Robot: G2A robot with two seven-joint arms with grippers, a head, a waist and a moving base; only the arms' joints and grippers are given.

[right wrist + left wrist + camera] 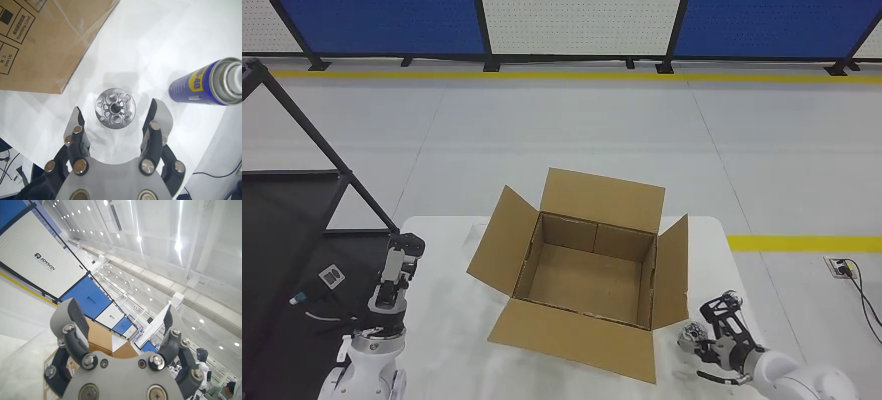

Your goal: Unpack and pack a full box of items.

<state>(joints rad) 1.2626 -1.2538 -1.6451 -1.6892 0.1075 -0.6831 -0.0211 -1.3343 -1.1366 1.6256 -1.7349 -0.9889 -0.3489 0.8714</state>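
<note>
Right hand (116, 107): fingers spread wide, holding nothing. It points down at the desk (442, 300), one fingertip on either side of the metal hub (115, 108) and neither touching it.

Metal hub: sits flat on the desk at about 4 o'clock from the cardboard box (587, 270), just off the box's corner flap. It is a round grey casting with a central bore, raised lugs and cut-outs on the top face, and a rim that tapers downward.

Handling (judgement): rigid, dense for its bulk, not fragile. The tapered rim may slip upward out of a pinch, so take it low across the full diameter, pads square to the rim.

Spray can (204, 85): stands near the hub, apart from it.

Box: flaps open, bare cardboard floor visible.

Left hand (121, 305): at 9 o'clock from the box, wide open, empty, aimed upward.
</note>
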